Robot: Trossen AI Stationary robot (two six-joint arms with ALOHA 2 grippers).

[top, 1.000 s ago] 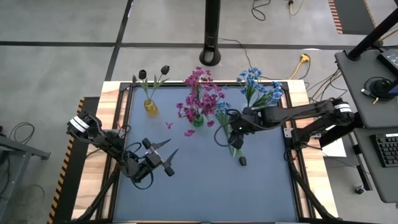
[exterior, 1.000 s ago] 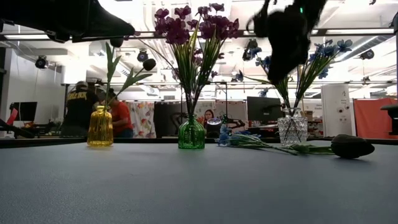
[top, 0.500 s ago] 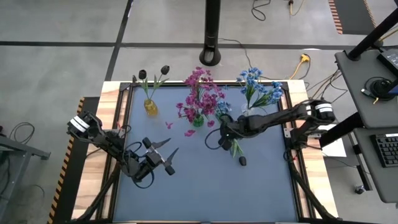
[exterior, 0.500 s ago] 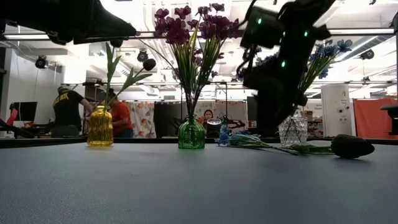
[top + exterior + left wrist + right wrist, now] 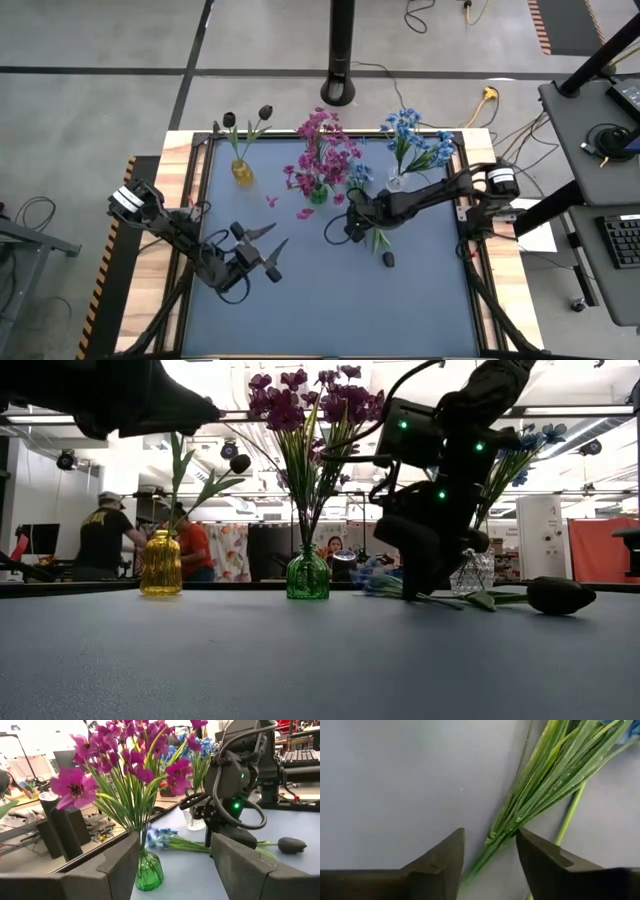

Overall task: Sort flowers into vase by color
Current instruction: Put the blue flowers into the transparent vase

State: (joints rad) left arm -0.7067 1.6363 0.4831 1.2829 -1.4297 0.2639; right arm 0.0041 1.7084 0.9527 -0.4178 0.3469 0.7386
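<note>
A loose light blue sprig (image 5: 377, 237) lies flat on the blue table, and a loose dark bud (image 5: 388, 259) lies beside it toward the near edge. My right gripper (image 5: 348, 228) is low over the sprig and open. In the right wrist view its fingers (image 5: 445, 862) stand on either side of the green stem bundle (image 5: 492, 840); I cannot tell whether they touch it. My left gripper (image 5: 270, 240) waits open at the table's near left. A yellow vase (image 5: 242, 172) holds dark buds, a green vase (image 5: 318, 192) holds magenta flowers, and a clear vase (image 5: 397, 180) holds blue flowers.
The three vases stand in a row along the far edge. Two pink blooms hang out on stems from the green vase's bunch. The blue mat spreads bare toward the near edge. People (image 5: 105, 540) move in the room beyond the table.
My right gripper has come down from above the vases and moved toward the table's left and near edge, ending low over the lying blue sprig. The sprig and the dark bud have stayed on the table.
</note>
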